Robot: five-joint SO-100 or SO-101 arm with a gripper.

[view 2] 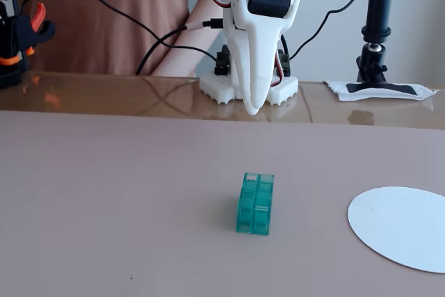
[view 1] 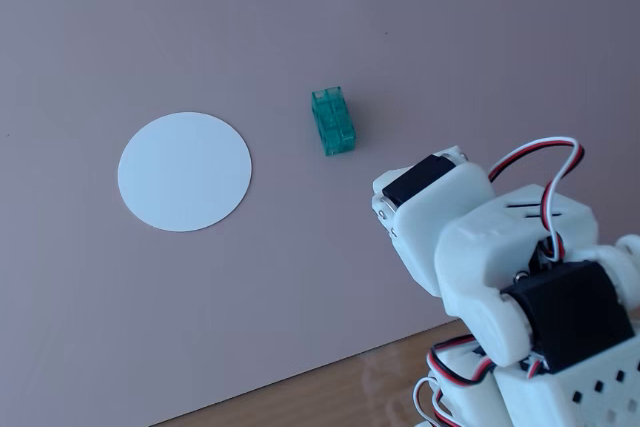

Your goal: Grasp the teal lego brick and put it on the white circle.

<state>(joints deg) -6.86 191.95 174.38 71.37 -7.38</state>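
The teal lego brick [view 1: 333,123] stands on the pinkish-mauve mat [view 1: 300,27], apart from the white circle [view 1: 184,170], which lies flat to its left in this fixed view. In the other fixed view the brick [view 2: 255,203] is at the centre and the white circle [view 2: 403,227] at the lower right, cut by the frame edge. My gripper [view 2: 252,107] points down, its jaws together and empty, hanging above the mat's far edge behind the brick. In the view from behind the arm, only the wrist [view 1: 430,209] shows; the fingertips are hidden.
The arm's base [view 2: 229,90] stands on the glossy wooden table [view 2: 104,95] beyond the mat. A black camera stand [view 2: 379,26] is at the back right, a black and orange clamp [view 2: 24,29] at the back left, and cables run behind.
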